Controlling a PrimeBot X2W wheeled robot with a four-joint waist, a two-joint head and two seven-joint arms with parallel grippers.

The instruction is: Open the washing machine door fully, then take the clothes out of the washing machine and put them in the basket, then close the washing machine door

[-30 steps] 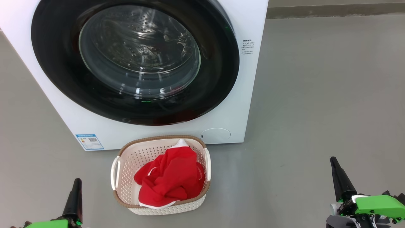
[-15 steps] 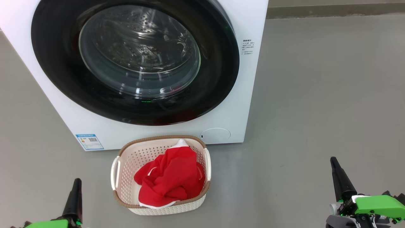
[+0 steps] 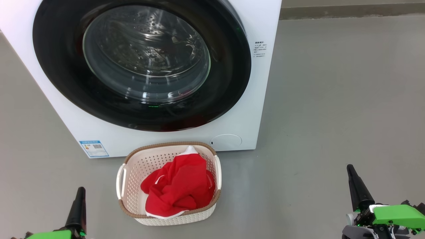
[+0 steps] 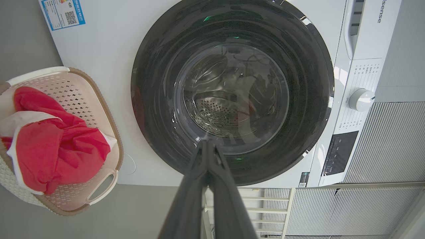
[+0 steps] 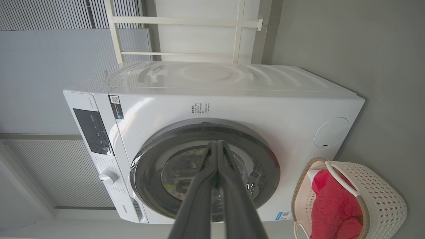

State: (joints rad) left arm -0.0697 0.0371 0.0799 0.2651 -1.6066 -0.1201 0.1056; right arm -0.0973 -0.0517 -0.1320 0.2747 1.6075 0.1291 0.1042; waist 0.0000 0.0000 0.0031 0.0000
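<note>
The white washing machine stands ahead, its round black door shut flat against the front, the steel drum showing through the glass. On the floor before it sits the cream basket with the red clothes lying inside. My left gripper is at the lower left, shut and empty, well short of the basket. My right gripper is at the lower right, also shut with nothing in it. The left wrist view shows the door and the basket; the right wrist view shows the machine sideways with the basket.
Grey floor spreads to the right of the machine. A blue label and a round flap sit low on the machine's front. A control panel and knob are at its top; a white rack stands behind.
</note>
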